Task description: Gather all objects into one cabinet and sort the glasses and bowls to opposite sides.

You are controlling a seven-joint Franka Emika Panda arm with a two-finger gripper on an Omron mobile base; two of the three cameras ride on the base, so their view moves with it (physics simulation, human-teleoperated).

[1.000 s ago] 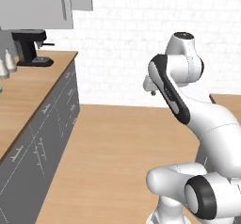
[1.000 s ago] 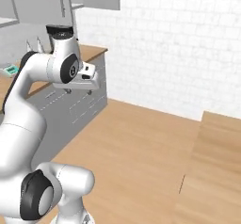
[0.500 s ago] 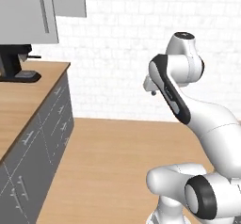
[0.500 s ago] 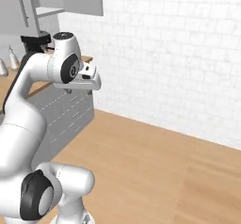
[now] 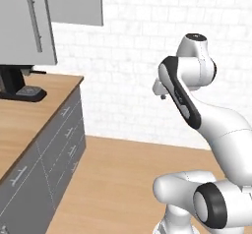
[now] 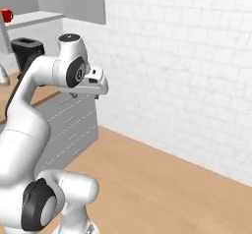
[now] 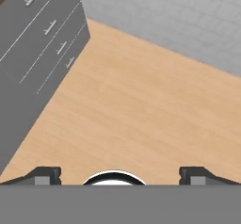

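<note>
Wooden floor (image 7: 141, 110) under my gripper (image 7: 120, 173), jaws spread wide and holding nothing.

Upper left of the right base frame, the red cup (image 6: 7, 15) sits on the white shelf (image 6: 37, 16) of the cabinet, well apart from me. My hand hangs folded near my own arm, well away from the grey drawers (image 6: 74, 122). Risk, as I judge it: swinging toward that shelf could clip the cabinet door (image 5: 29, 24) or the black coffee machine (image 6: 27, 53) below.

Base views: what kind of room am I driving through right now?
A kitchen, most likely. A wood-topped counter sits over grey drawer fronts, a black coffee machine stands on it, and a wall cabinet hangs above, with a red cup on its shelf. White brick wall and wood floor beyond.
</note>
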